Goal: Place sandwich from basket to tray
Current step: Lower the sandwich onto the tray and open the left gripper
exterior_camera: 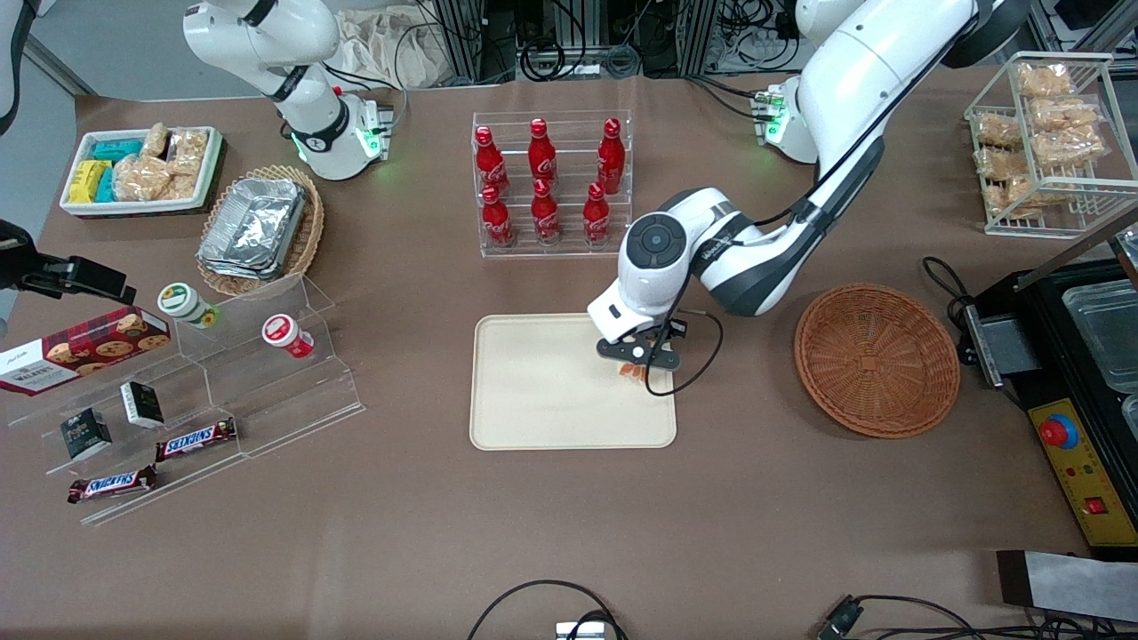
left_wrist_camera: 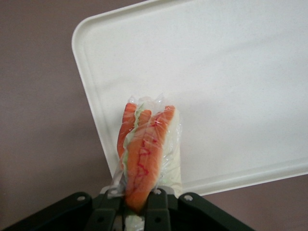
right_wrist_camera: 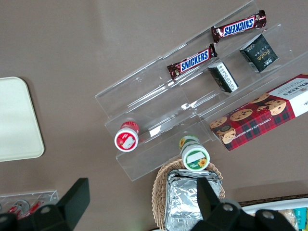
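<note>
My gripper (exterior_camera: pixel 642 356) hangs over the cream tray (exterior_camera: pixel 533 391), above the tray's edge that lies nearest the basket. It is shut on the clear-wrapped sandwich (left_wrist_camera: pixel 147 149), whose orange, green and cream layers stick out from between the two dark fingers (left_wrist_camera: pixel 159 209). A bit of the sandwich (exterior_camera: pixel 633 370) peeks out under the gripper in the front view. In the wrist view the sandwich points toward the tray (left_wrist_camera: pixel 226 86); I cannot tell whether it touches it. The round reddish-brown wicker basket (exterior_camera: pixel 877 359) lies beside the tray, toward the working arm's end of the table, with nothing in it.
A clear rack of red cola bottles (exterior_camera: pixel 551 182) stands farther from the front camera than the tray. A clear stepped shelf (exterior_camera: pixel 196 391) with snacks and a foil-container basket (exterior_camera: pixel 260 229) lie toward the parked arm's end. A black machine (exterior_camera: pixel 1067 373) sits near the wicker basket.
</note>
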You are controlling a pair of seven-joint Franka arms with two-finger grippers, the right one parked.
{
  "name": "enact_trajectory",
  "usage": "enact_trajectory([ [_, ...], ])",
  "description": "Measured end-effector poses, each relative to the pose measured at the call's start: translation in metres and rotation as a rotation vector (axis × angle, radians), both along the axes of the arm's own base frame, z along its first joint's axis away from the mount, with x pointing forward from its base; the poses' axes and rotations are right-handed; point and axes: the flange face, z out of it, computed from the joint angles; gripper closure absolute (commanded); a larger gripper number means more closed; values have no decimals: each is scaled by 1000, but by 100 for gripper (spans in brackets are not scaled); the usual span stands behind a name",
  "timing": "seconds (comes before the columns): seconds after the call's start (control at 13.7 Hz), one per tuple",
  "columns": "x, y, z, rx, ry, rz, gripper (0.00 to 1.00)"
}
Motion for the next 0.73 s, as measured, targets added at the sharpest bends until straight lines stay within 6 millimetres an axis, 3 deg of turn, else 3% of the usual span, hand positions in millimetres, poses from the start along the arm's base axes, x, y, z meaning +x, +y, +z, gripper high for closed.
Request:
enact_trajectory([
  [0.29, 8, -3, -11, -3, 2, 5, 92],
  [0.58, 12, -8, -35, 29, -22, 28, 92],
  [0.73, 11, -16, -46, 33, -23, 29, 84],
])
